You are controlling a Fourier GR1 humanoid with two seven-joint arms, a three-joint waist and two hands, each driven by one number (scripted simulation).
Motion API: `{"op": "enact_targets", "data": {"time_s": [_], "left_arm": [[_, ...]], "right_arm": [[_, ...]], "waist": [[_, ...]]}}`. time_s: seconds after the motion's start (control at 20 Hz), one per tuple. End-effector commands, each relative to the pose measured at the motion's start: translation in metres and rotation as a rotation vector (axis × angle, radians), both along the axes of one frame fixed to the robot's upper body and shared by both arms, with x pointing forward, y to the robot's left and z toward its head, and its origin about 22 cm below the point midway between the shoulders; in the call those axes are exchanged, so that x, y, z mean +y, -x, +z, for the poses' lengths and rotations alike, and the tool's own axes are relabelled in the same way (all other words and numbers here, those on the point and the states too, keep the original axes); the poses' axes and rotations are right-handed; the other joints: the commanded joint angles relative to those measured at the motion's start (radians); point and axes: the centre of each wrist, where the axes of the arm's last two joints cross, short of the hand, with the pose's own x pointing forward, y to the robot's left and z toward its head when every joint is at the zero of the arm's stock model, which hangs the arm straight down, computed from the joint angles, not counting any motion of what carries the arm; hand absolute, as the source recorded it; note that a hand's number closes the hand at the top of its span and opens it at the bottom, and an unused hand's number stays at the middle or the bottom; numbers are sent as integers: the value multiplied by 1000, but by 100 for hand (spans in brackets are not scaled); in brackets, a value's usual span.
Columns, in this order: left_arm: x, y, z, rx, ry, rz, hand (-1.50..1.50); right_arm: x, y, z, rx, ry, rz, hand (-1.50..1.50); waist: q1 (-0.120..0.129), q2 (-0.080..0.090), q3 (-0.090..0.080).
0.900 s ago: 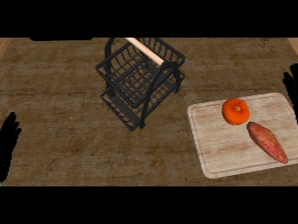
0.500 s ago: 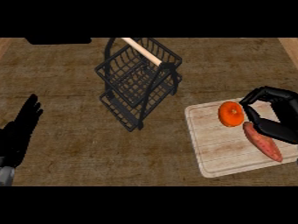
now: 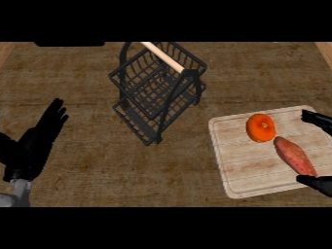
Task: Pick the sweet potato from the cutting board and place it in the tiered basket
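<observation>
Sweet potato (image 3: pixel 294 155): lies on the cutting board (image 3: pixel 248 170), right of centre, long axis running from upper left to lower right; nothing is holding it.
Orange fruit (image 3: pixel 260 127): on the same board, just beside the sweet potato's upper end; looks like a tomato or a persimmon, cannot tell which.
Right hand (image 3: pixel 326 124): at the board's right side, fingers spread wide, one part above the sweet potato and the thumb (image 3: pixel 326 185) below it; not touching it.
Left hand (image 3: pixel 32 143): at the view's left, fingers straight and together, resting, holding nothing.
Tiered basket (image 3: pixel 157 90): black wire, wooden handle on top, well apart from the board, up and to the left.
Step in hand: opening the right hand beside the sweet potato.
Advice: bring the hand in leftward so fingers and thumb straddle the narrow width near the middle; stay clear of the orange fruit; lift straight before carrying towards the basket.
</observation>
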Motion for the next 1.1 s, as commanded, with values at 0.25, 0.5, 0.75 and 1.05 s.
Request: {"op": "enact_targets", "data": {"time_s": [0.25,0.5,0.75,1.05], "left_arm": [[2,-5,12,6,2,-9,0],[2,-6,8,9,13,3,0],[3,-14,16,8,1,-16,0],[-18,0,11,-14,3,-30,0]], "right_arm": [[-32,-1,108,-51,704,86,-150],[-16,10,126,140,989,273,-150],[15,21,121,174,999,275,-150],[35,26,89,190,982,152,-150]], "waist": [[-4,-4,-4],[-4,-2,-4],[4,0,-1],[13,2,-1]]}}
